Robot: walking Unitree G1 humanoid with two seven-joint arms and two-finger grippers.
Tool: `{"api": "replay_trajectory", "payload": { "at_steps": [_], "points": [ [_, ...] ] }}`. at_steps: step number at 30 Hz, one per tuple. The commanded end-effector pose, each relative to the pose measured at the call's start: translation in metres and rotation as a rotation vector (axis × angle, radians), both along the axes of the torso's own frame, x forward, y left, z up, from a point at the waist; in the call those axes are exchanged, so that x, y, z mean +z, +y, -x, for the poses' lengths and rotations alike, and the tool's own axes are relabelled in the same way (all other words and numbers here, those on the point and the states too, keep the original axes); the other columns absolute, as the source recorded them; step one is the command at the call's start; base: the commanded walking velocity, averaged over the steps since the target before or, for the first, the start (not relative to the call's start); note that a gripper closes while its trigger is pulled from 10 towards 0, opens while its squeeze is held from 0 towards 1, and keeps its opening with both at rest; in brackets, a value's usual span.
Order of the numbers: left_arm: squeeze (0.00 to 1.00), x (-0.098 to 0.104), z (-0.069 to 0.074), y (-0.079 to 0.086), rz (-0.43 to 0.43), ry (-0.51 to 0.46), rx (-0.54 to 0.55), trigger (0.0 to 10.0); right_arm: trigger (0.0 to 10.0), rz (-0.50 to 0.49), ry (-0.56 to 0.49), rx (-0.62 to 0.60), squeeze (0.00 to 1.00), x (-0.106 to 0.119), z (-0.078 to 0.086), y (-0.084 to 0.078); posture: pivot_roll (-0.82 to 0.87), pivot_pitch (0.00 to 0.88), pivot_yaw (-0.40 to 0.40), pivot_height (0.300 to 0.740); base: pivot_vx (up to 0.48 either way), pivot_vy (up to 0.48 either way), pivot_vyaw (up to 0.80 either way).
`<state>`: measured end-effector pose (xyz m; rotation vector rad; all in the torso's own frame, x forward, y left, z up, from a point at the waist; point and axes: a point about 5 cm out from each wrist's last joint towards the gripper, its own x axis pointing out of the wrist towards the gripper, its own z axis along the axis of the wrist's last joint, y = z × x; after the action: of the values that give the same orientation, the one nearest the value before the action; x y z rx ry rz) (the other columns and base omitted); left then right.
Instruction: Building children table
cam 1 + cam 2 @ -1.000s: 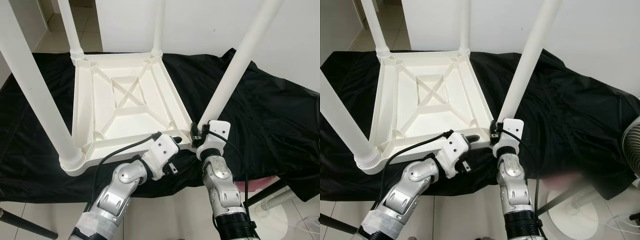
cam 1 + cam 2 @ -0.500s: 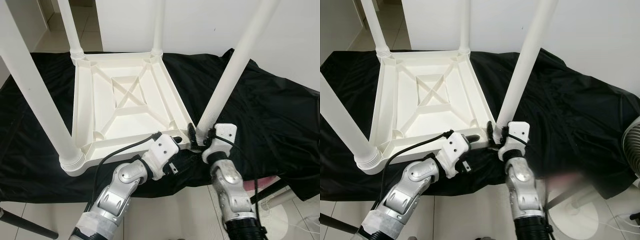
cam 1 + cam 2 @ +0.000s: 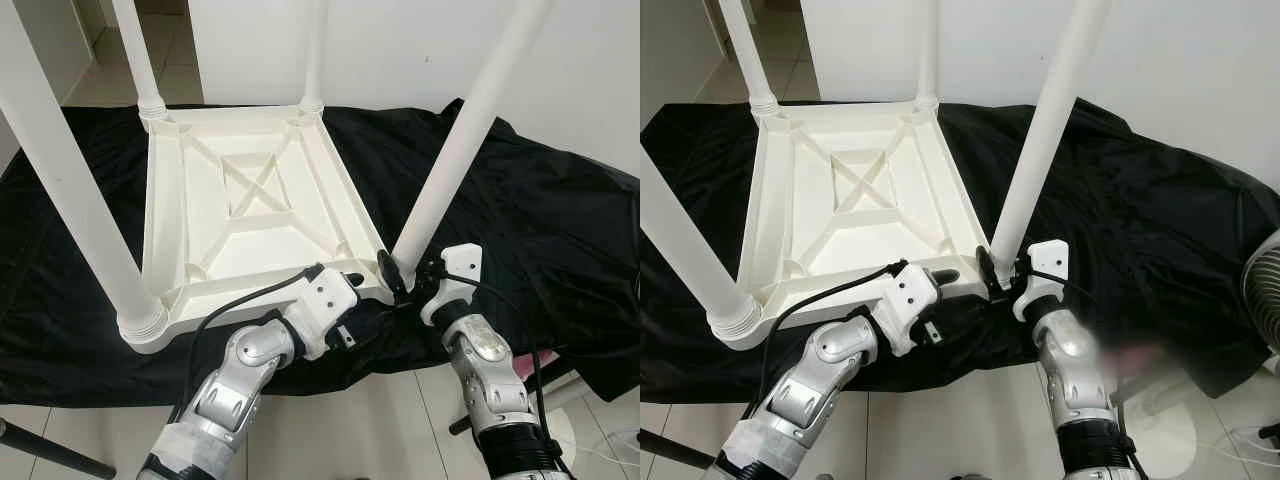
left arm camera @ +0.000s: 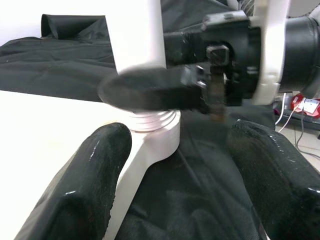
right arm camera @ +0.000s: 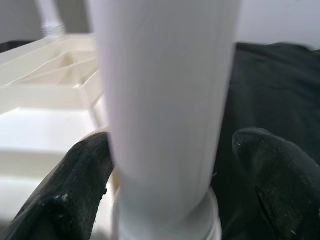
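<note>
Black cloth [image 3: 560,230] covered the work surface in front of a white wall, with pale tile floor [image 3: 340,430] at the near edge. Your upturned white table [image 3: 250,215] lay on that cloth, ribbed underside facing up, and all four legs stood in their corner sockets. The near right leg [image 3: 450,160] leaned away toward the right, its ringed base sitting in the corner socket nearest the robot. Your right gripper [image 3: 402,272] had its fingers spread wide around the foot of that leg, one black finger [image 5: 82,187] on each side, not clearly pinching it. Your left gripper [image 3: 350,279] sat at the near edge of the table just beside that same corner, fingers apart, one resting against the white rim.
</note>
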<state>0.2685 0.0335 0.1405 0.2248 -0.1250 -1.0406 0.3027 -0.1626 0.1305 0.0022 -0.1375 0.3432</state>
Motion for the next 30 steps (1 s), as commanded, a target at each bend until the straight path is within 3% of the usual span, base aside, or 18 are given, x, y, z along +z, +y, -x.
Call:
{"api": "replay_trajectory", "payload": {
  "at_steps": [1,17,18,20,21,22,30],
  "points": [
    [0.0,-0.001,-0.003,0.001,-0.001,-0.002,0.031,10.0,10.0,-0.009,-0.001,0.027,0.0,0.0,-0.001,-0.003,-0.06,0.059,-0.051,0.74,0.0,0.0,0.0],
    [0.0,0.0,-0.005,0.007,-0.022,-0.017,0.032,10.0,10.0,0.123,-0.005,0.221,0.0,0.005,-0.021,-0.005,-0.05,0.052,-0.058,0.74,0.0,0.0,0.0],
    [0.0,0.0,-0.005,0.006,-0.023,-0.019,0.031,10.0,8.5,0.128,-0.003,0.227,0.0,0.005,-0.022,-0.005,-0.05,0.05,-0.063,0.74,0.0,0.0,0.0],
    [0.0,0.0,-0.004,0.005,-0.023,-0.02,0.03,10.0,8.5,0.132,-0.002,0.231,0.0,0.005,-0.023,-0.005,-0.05,0.05,-0.063,0.74,0.0,0.0,0.0],
    [0.0,0.0,-0.003,0.004,-0.023,-0.021,0.029,10.0,2.3,0.132,-0.003,0.232,0.0,0.005,-0.024,-0.005,-0.04,0.05,-0.067,0.74,0.0,0.0,0.0],
    [0.0,-0.001,-0.002,0.003,-0.023,-0.021,0.029,10.0,0.0,0.125,-0.003,0.233,0.0,0.005,-0.025,-0.005,-0.04,0.05,-0.069,0.74,0.0,0.0,0.0],
    [0.0,-0.002,0.0,0.002,-0.023,-0.017,0.029,10.0,0.0,0.112,0.006,0.237,0.0,-0.001,-0.022,-0.007,-0.04,0.051,-0.072,0.74,0.0,0.0,0.0]
  ]
}}
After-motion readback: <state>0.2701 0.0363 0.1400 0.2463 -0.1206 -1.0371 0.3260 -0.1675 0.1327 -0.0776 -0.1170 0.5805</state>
